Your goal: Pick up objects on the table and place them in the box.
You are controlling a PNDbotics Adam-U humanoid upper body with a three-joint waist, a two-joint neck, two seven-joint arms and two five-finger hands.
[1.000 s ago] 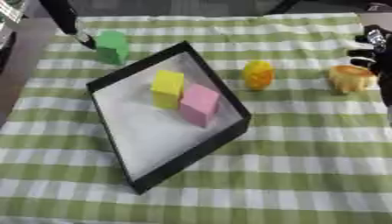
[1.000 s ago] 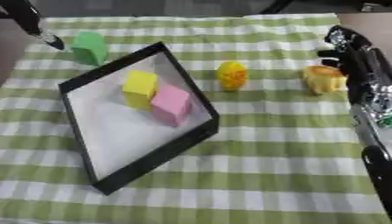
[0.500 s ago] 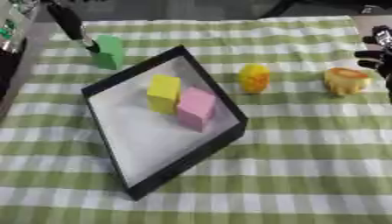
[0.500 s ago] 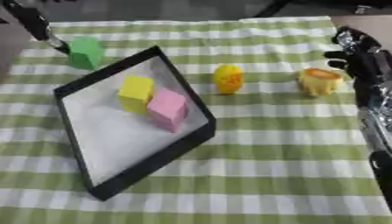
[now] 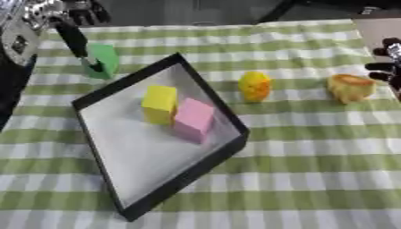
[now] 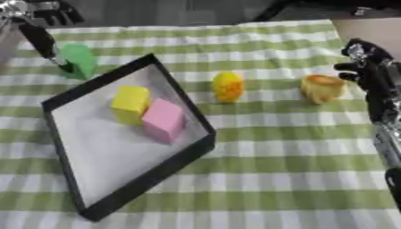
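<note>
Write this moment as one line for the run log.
in box: yellow block, pink block | left hand: at green block | right hand: beside orange object | yellow object: on cloth

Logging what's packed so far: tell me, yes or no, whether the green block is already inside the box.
No. The green block sits on the checked cloth outside the box's far corner, while only the yellow block and pink block lie inside.
</note>
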